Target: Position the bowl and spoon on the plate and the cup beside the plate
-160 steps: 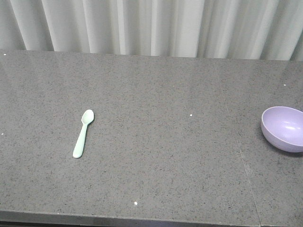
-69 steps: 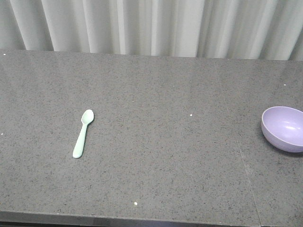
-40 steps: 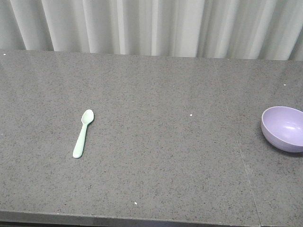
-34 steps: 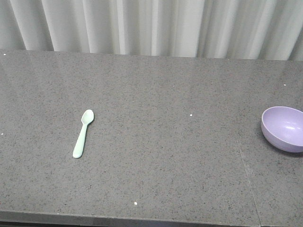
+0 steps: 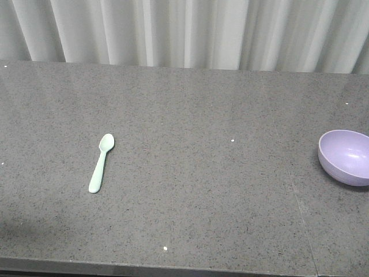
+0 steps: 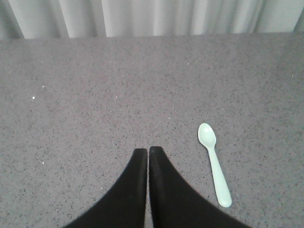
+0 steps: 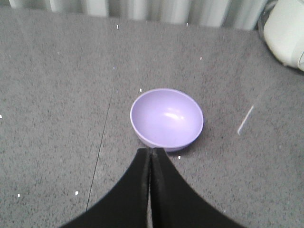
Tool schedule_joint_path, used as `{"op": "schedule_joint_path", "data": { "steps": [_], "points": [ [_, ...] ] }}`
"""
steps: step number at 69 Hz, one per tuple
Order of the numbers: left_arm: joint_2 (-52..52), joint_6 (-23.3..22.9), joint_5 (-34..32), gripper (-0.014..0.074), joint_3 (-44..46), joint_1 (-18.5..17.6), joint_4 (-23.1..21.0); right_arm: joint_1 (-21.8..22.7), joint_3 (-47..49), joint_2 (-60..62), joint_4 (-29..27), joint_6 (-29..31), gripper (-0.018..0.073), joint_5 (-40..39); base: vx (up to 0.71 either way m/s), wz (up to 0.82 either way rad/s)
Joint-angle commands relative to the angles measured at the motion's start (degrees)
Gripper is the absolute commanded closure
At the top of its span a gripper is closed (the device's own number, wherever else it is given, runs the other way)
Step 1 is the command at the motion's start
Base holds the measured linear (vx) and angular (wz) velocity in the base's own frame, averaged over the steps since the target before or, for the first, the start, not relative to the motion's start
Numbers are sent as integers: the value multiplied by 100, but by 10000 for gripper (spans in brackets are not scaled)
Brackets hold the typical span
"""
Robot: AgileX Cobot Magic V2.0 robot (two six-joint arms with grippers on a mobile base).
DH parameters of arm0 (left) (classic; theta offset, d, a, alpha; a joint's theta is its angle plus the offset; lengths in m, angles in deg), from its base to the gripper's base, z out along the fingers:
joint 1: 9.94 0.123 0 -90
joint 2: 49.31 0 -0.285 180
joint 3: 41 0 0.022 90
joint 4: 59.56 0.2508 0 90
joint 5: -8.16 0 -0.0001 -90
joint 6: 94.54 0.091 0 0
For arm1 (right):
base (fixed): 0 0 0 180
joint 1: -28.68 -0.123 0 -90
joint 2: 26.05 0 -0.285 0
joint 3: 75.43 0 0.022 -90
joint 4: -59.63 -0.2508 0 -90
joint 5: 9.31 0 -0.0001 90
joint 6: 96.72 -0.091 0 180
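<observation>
The left fingers (image 6: 137, 183) are black and pressed tight together, with nothing between them. They sit over the grey speckled counter (image 5: 202, 173). The spoon (image 6: 214, 167) lies flat on the counter near them, just to their right in the left wrist view. Its small round head points away toward the curtain (image 5: 173, 32), and its thick handle points back.

The right fingers (image 7: 140, 183) are black too and squeezed shut, and they hold nothing. Their tips point at the near edge of the bowl (image 7: 166, 117). I cannot tell if they touch it. The bowl stands upright on the counter and is empty inside.

From the front view, the spoon (image 5: 101, 163) lies on the left part of the counter, and the bowl (image 5: 346, 157) sits far over at the right edge, partly cut off. The two are well apart. A white rounded thing (image 7: 285, 31) shows in the far corner of the right wrist view.
</observation>
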Motion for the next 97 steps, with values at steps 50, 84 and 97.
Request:
{"op": "schedule_joint_path", "data": {
  "steps": [50,84,97],
  "points": [
    [179,-40,-57,312,211,-1,-184,-1,186,-235,36,0,312,66,0,0],
    [319,-34,-13,-8,276,-1,-262,-1,186,-235,36,0,-59,73,0,0],
    [1225,395,534,8,921,-143,-1138,-1,186,-235,32,-49,-25,-80,0,0]
  ]
}}
